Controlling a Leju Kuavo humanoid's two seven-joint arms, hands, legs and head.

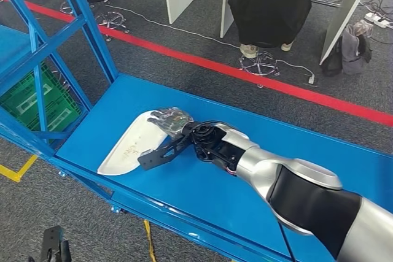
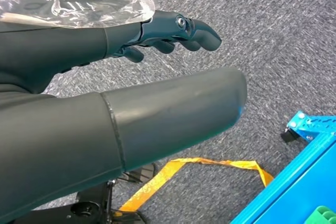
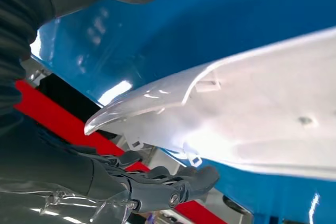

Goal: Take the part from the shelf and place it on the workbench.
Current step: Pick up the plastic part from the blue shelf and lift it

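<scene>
While the white part point(image 1: 132, 145) lies flat on the blue table point(image 1: 204, 182) at centre-left of the head view, the right hand point(image 1: 169, 128) rests at its right end, fingers spread around the edge without clamping. The left hand point(image 2: 118, 77), uncurled and holding nothing, hangs over grey carpet point(image 2: 277, 35).

Bright, even overhead light; glare streaks the blue tabletop point(image 3: 118, 90) in the right wrist view, close-up edges soft.
</scene>
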